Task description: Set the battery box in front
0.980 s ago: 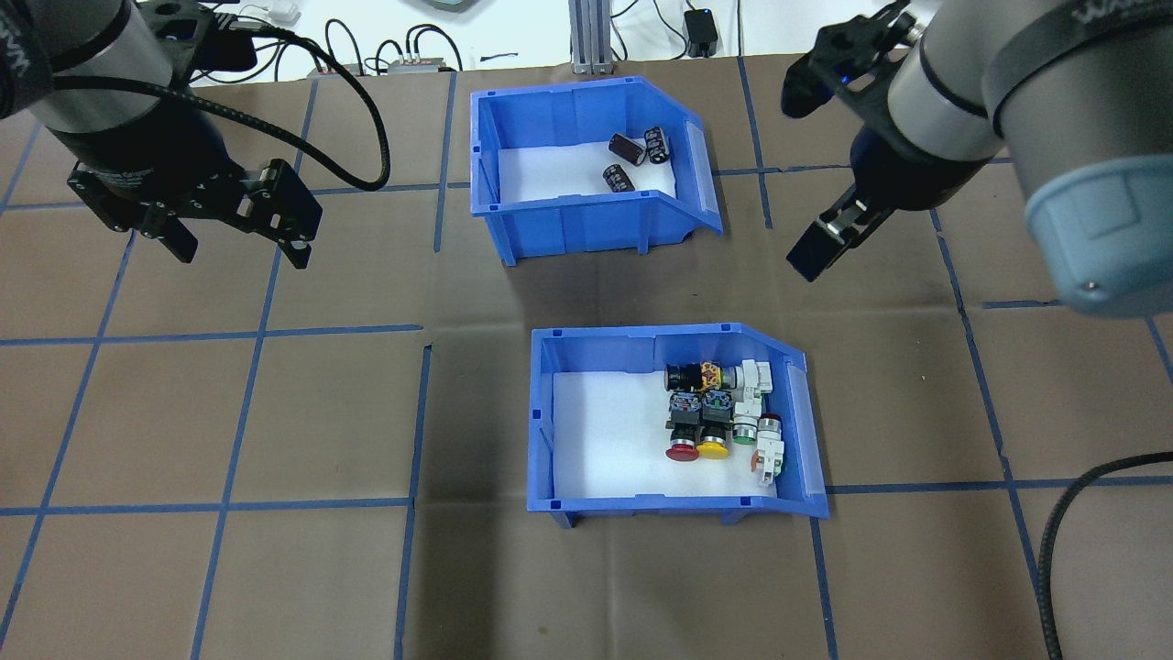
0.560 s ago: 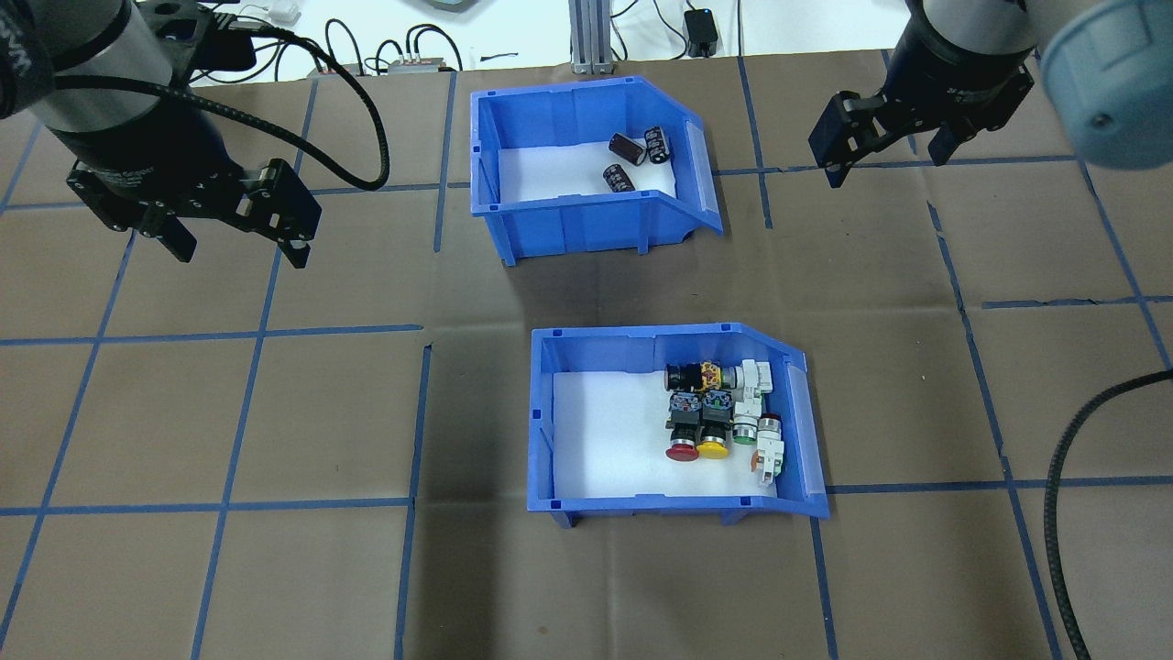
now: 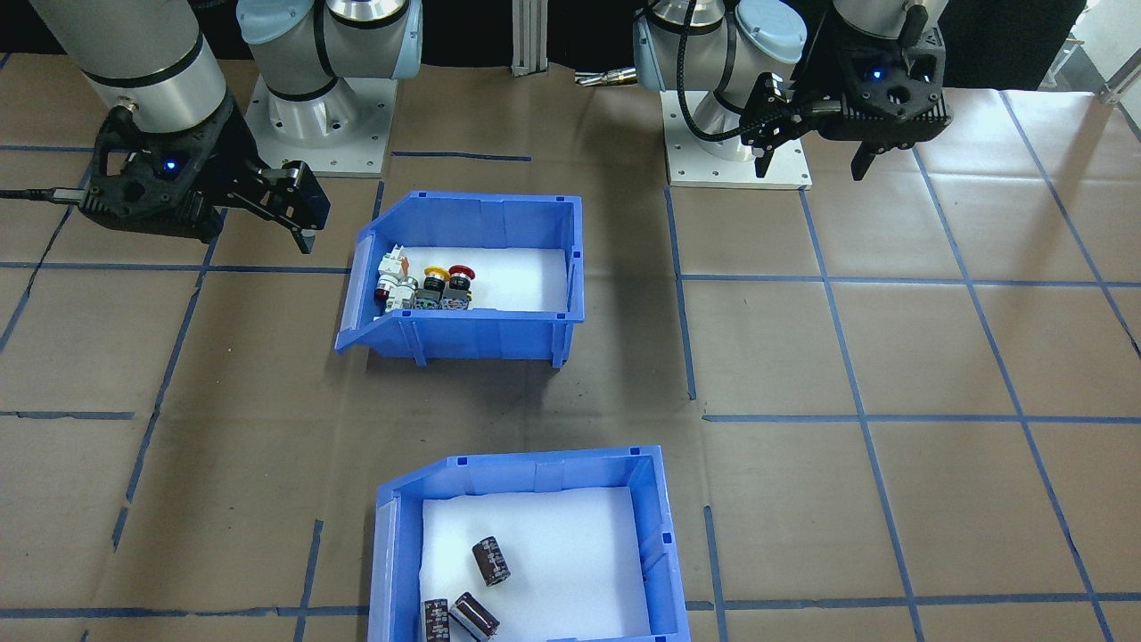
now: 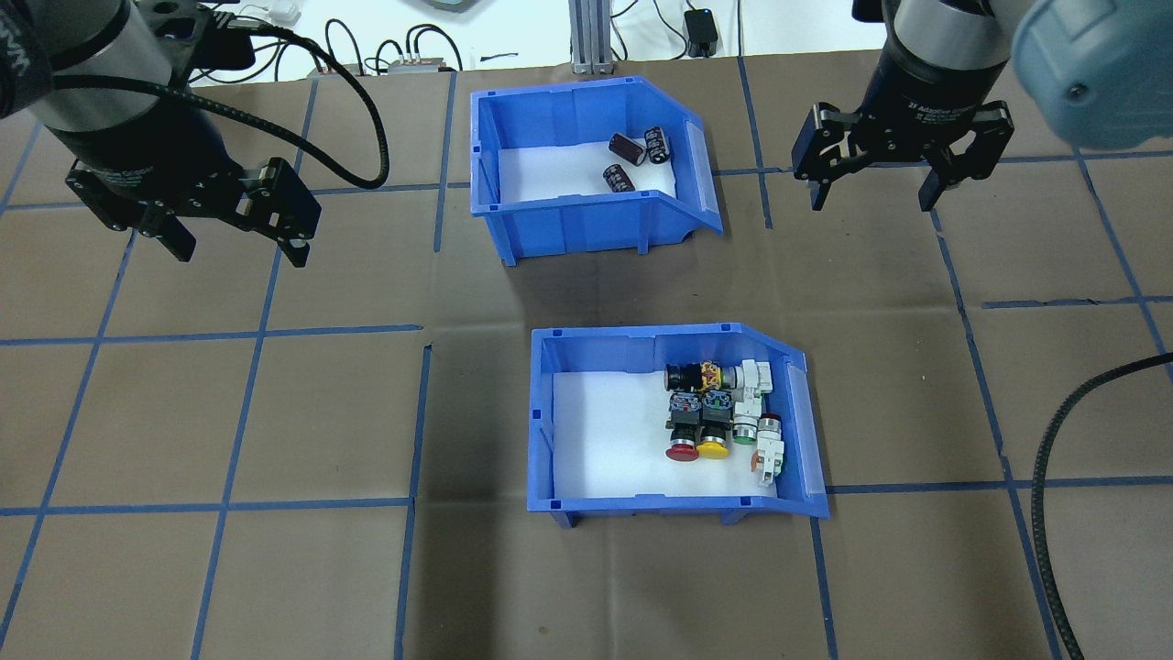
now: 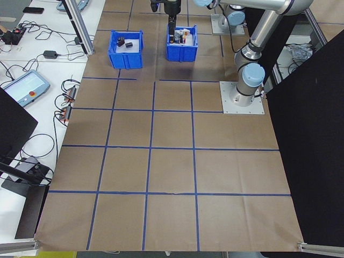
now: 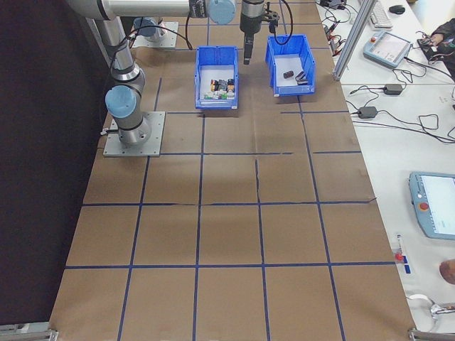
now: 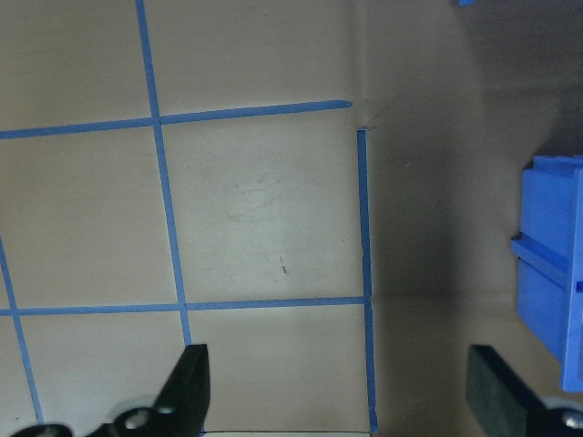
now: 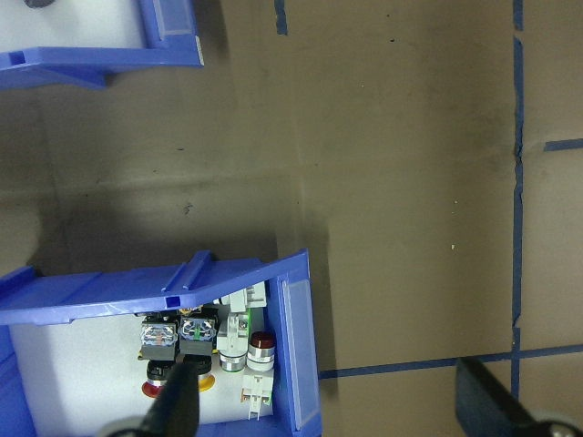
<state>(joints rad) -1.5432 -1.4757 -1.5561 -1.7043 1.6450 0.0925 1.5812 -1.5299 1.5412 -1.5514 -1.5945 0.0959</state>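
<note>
Battery box (image 4: pixel 586 165) sits on the bench (image 4: pixel 275 412) at the far side from the robot, upright, cut-away side facing right in the overhead view. Three dark cells (image 4: pixel 635 156) lie on its white liner near that right end. Button bin (image 4: pixel 674 426) sits nearer the robot, slightly right of the battery box, clear gap between them.

Left gripper (image 4: pixel 240 243) hangs over bare bench well left of both bins, jaws apart, holding nothing. Right gripper (image 4: pixel 871 192) hangs right of the battery box, near but not touching it, jaws spread wide, empty.

Right wrist view looks down on the button bin's cut-away end and a corner of the battery box. Left wrist view shows mostly bench and blue tape lines (image 7: pixel 364 273).
</note>
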